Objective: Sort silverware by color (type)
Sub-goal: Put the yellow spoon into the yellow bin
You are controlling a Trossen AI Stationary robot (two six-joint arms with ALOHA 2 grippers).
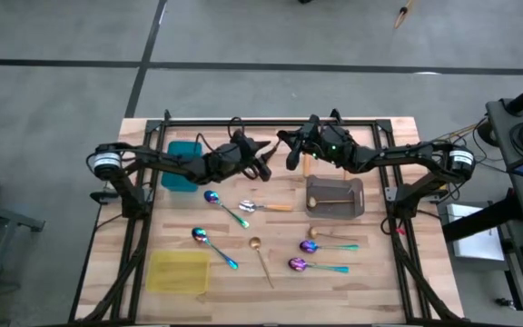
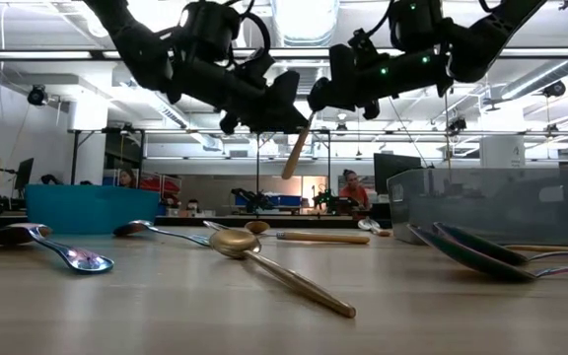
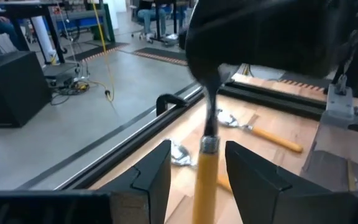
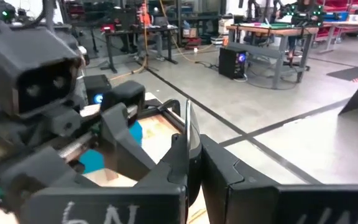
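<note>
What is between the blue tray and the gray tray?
In the high view, both grippers meet there, the left gripper and right gripper, around an orange-handled spoon, between the blue tray and gray tray.

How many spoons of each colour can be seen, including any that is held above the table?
Iridescent spoons with teal handles: 4
Orange-handled spoons: 3, one of them held in the air by the right pincer
Gold spoons: 2, one of them in the grey tray
Total: 9
</note>
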